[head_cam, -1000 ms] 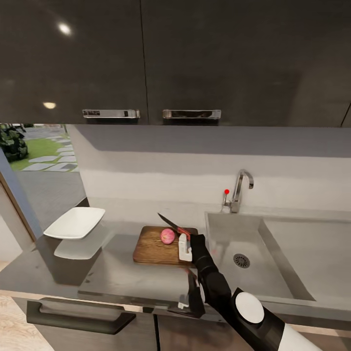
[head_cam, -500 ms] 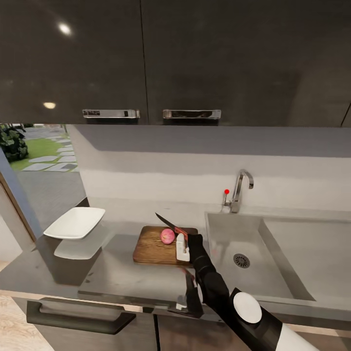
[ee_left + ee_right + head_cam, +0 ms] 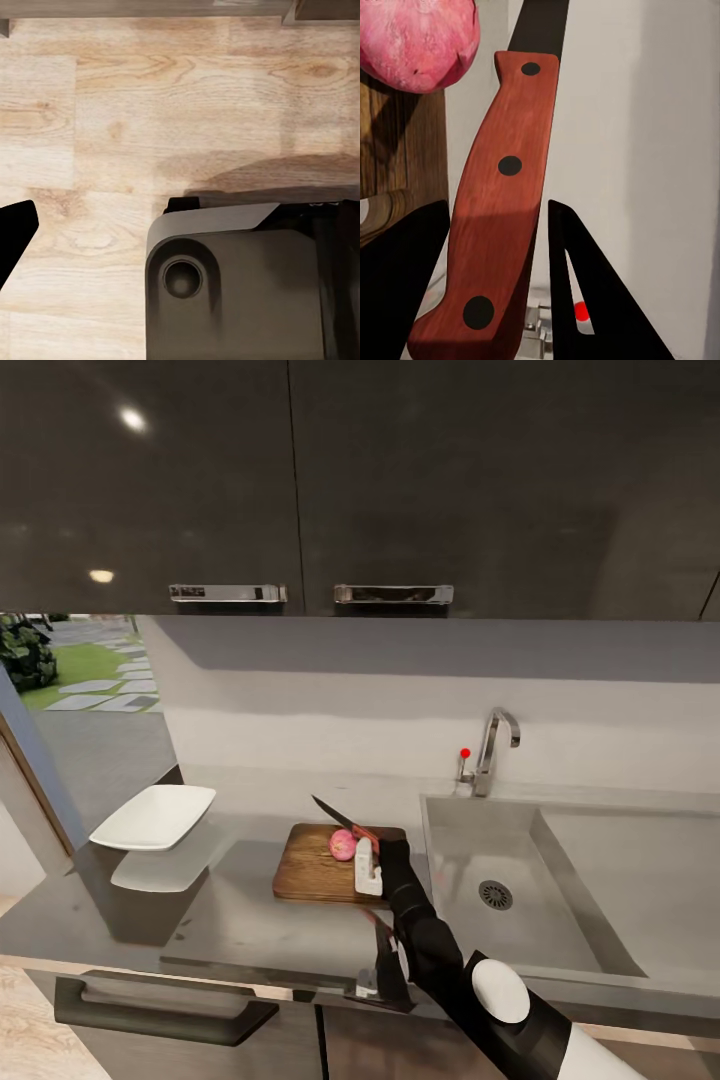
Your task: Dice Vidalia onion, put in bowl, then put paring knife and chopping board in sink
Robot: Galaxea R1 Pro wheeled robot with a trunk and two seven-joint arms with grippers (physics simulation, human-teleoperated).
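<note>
One right gripper (image 3: 368, 863) clamping paring knife (image 3: 499, 202), blade above onion (image 3: 343, 845)

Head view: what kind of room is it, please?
Most likely a home kitchen: a steel sink with a faucet, dark wall cabinets above, and a chopping board on the countertop.

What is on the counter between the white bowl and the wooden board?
Nothing. In the head view, the stretch of countertop between the bowl and the chopping board is bare grey surface, showing just the bowl's reflection.
</note>
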